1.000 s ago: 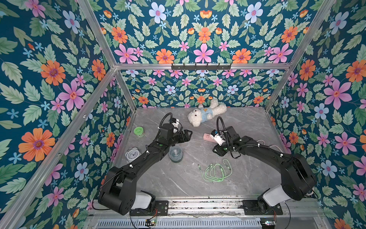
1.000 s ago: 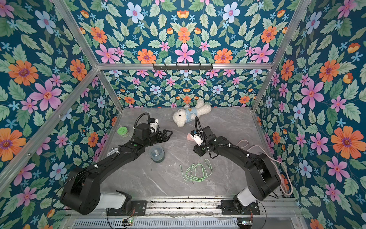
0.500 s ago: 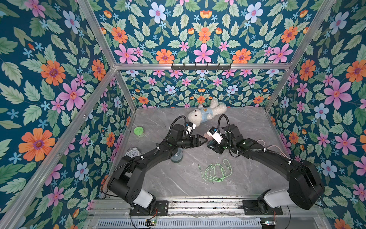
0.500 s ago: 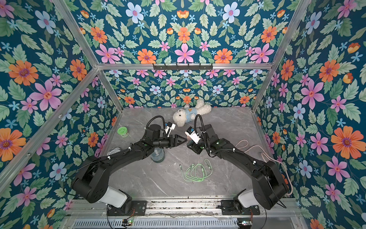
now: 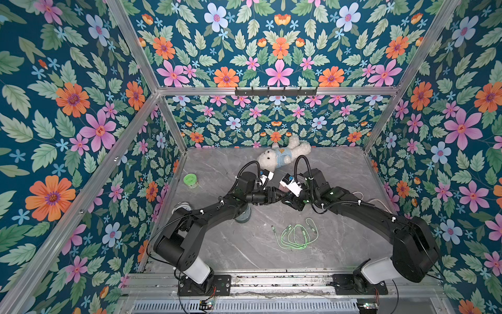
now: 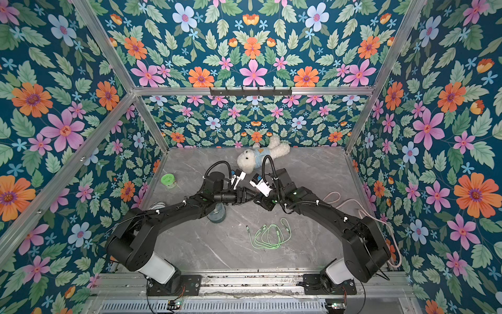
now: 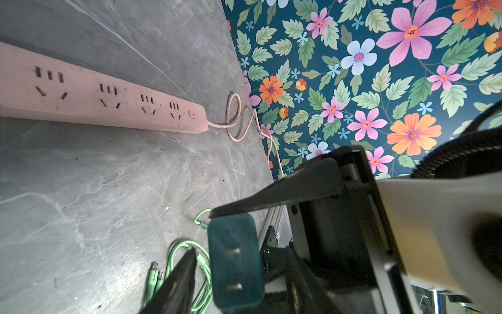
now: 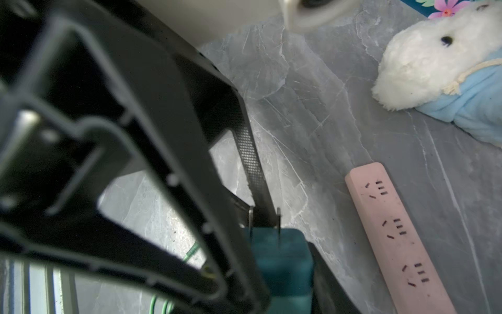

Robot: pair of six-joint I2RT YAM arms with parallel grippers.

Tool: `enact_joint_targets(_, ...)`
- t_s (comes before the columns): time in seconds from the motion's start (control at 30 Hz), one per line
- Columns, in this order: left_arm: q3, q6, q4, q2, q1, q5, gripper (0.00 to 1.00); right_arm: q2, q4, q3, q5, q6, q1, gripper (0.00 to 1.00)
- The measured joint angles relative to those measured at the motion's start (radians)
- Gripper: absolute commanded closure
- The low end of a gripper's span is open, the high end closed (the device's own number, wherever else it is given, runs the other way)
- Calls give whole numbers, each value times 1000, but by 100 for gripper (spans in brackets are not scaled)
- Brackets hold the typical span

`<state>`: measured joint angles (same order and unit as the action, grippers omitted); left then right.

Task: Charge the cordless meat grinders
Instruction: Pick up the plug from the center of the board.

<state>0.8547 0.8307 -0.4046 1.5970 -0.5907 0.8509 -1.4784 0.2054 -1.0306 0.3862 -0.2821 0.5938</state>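
I am clamping a teal charger plug in the right gripper; left gripper straddling it, grip unclear. The meat grinder is standing under my left forearm, toward the desk's left edge.

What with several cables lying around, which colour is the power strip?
The power strip is pale pink; clearest in the left wrist view.

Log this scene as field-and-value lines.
right gripper: shut on teal charger
left gripper: open, straddling charger
grinder: on table, partly under left arm
cable: green, coiled on table, ends free
power strip: pink, visible sockets empty
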Motion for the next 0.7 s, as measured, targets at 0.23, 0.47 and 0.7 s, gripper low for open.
enact_joint_targets(0.23, -8, 3, -26, 13, 1, 15, 58, 0, 2, 0, 6, -8, 3, 67)
enact_joint_targets(0.47, -7, 27, -56, 29, 1, 54, 71, 0, 26, -10, 2, -21, 3, 67)
enact_joint_targets(0.7, 4, 53, -34, 31, 2, 45, 82, 0, 30, -14, -13, -43, 5, 52)
